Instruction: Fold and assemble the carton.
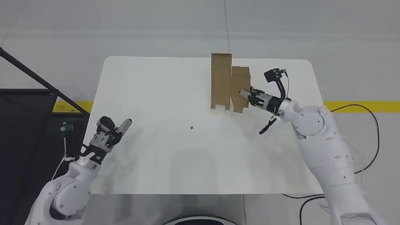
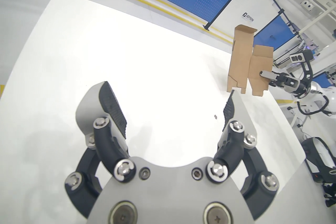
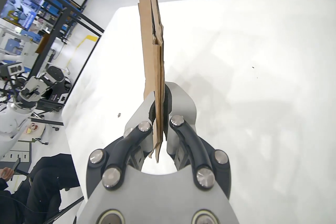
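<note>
A flat, unfolded brown carton (image 1: 226, 85) hangs upright above the far right part of the white table (image 1: 162, 156). My right gripper (image 1: 247, 94) is shut on the carton's right edge. In the right wrist view the carton (image 3: 151, 33) runs edge-on from between the fingers (image 3: 181, 101). In the left wrist view the carton (image 2: 244, 62) shows far off, lifted off the table, with the right gripper (image 2: 263, 74) pinching its side. My left gripper (image 1: 115, 129) is open over the table's near left part, well away from the carton; its fingers (image 2: 113, 107) are spread with nothing between them.
A small dark speck (image 1: 191, 127) lies mid-table. A black frame (image 1: 31, 81) stands off the table's left side. A yellow floor line (image 1: 350, 105) runs behind the table.
</note>
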